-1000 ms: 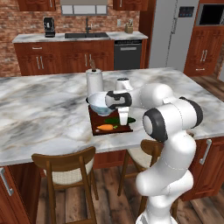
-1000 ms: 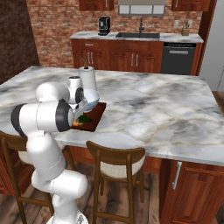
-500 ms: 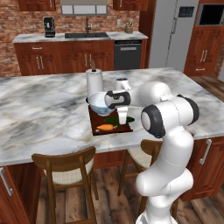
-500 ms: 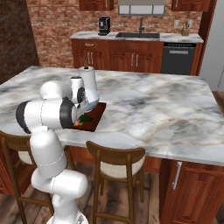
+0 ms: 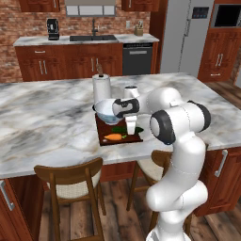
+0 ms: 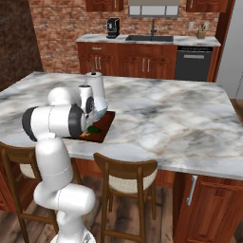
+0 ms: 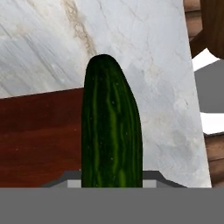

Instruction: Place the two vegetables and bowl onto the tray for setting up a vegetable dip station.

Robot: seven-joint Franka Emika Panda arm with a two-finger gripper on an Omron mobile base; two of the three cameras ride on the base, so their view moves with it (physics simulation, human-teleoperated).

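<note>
My gripper point(image 5: 131, 126) points down over the tray point(image 5: 136, 138), a dark reddish-brown board on the marble island. It is shut on the cucumber point(image 7: 111, 131), which rises dark green between the fingers in the hand view, with the tray point(image 7: 39, 140) behind it at left. From the base views the cucumber point(image 5: 121, 129) point(image 6: 94, 129) sits low over the board. The orange carrot point(image 5: 114, 137) lies on the tray's near part. The pale bowl point(image 5: 107, 111) stands at the tray's far end; whether it rests on the board I cannot tell.
A white paper towel roll point(image 5: 101, 87) stands just behind the bowl. Two wooden stools point(image 5: 70, 181) point(image 6: 126, 175) are tucked under the island's near edge. The marble counter point(image 5: 47, 122) stretches wide to both sides of the tray.
The arm's elbow has shifted slightly. The gripper has stayed over the tray with the cucumber in it.
</note>
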